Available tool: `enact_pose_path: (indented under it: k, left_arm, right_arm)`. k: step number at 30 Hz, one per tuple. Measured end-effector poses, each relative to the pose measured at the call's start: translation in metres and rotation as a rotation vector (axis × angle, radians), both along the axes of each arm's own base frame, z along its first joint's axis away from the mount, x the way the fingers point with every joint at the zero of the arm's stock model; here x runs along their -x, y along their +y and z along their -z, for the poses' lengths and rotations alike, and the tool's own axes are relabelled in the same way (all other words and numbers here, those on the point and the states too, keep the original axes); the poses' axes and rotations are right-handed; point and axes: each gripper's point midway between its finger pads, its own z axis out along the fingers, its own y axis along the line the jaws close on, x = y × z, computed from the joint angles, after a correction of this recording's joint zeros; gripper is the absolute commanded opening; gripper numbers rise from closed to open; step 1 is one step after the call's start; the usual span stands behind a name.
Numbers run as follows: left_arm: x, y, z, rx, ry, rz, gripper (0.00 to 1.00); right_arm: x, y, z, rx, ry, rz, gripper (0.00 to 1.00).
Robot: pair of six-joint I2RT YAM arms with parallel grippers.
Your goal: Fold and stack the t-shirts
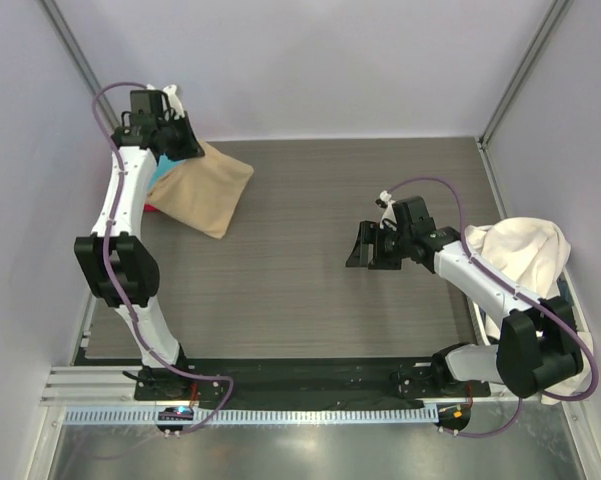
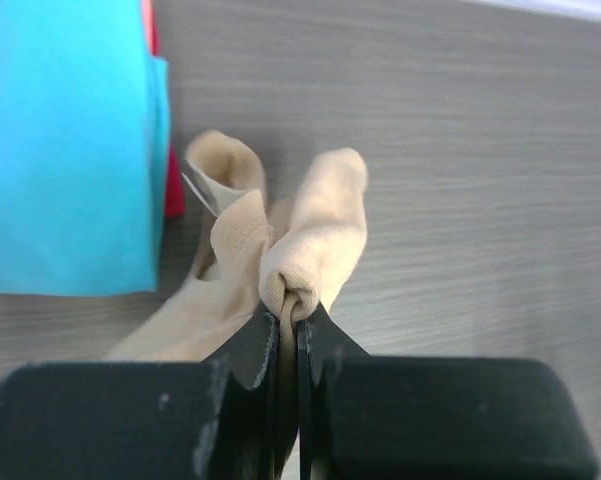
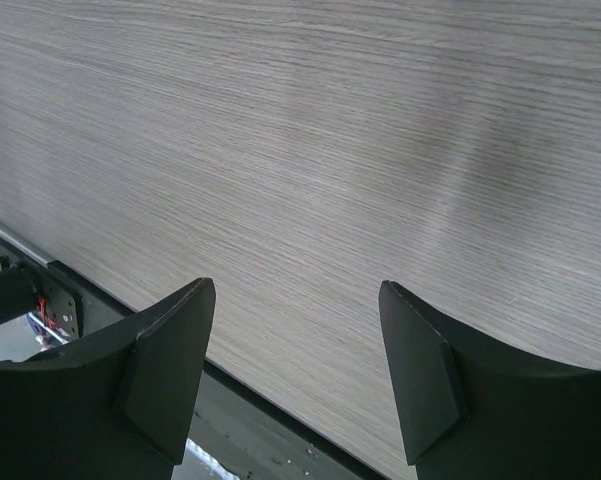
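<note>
1. Top view: the folded tan t-shirt [image 1: 202, 195] lies at the far left of the tabletop [image 1: 310, 300], with the left jaws at its far corner. The right jaws hang well apart. It seems the stacking step is in hand.
2. Left wrist: the left jaws are pinched on a bunched tan edge, and the turquoise t-shirt [image 2: 60, 140] lies just beside. The next move probably calls for laying the tan one there, then letting go.
3. Right wrist: the right jaws stand wide and hold nothing.

Left pincer [image 2: 290, 312] closed tight, right pincer [image 3: 293, 300] agape

Turquoise shirt [image 2: 65, 140] cut off at left edge; red shirt [image 2: 173, 188] mostly hidden beneath (only sliver shows).
</note>
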Motion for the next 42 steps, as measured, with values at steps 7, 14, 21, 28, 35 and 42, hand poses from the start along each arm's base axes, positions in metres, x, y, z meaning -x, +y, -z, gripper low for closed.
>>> enact_pose_path:
  k: [7,14,21,28,35,42]
  left_arm:
    - [-0.012,0.028,-0.045,-0.021,-0.078,-0.046,0.00]
    - [-0.014,0.036,-0.075,-0.031,-0.123,-0.062,0.00]
    - [-0.016,0.044,-0.107,-0.035,-0.193,-0.077,0.00]
    - [-0.022,0.063,-0.109,-0.034,-0.204,-0.114,0.00]
    - [-0.041,0.080,-0.084,-0.022,-0.169,-0.131,0.00]
    - [-0.067,0.098,-0.053,0.001,-0.142,-0.144,0.00]
  right_arm:
    - [0.002,0.001,0.001,-0.009,0.007,-0.008,0.73]
    - [0.002,0.003,0.000,-0.017,0.005,-0.013,0.73]
    - [0.001,0.005,-0.001,-0.026,0.000,-0.018,0.72]
    - [0.002,0.005,0.000,-0.029,0.000,-0.020,0.73]
    - [0.002,0.006,0.004,-0.026,0.013,-0.022,0.72]
    - [0.005,0.007,0.008,-0.023,0.028,-0.027,0.73]
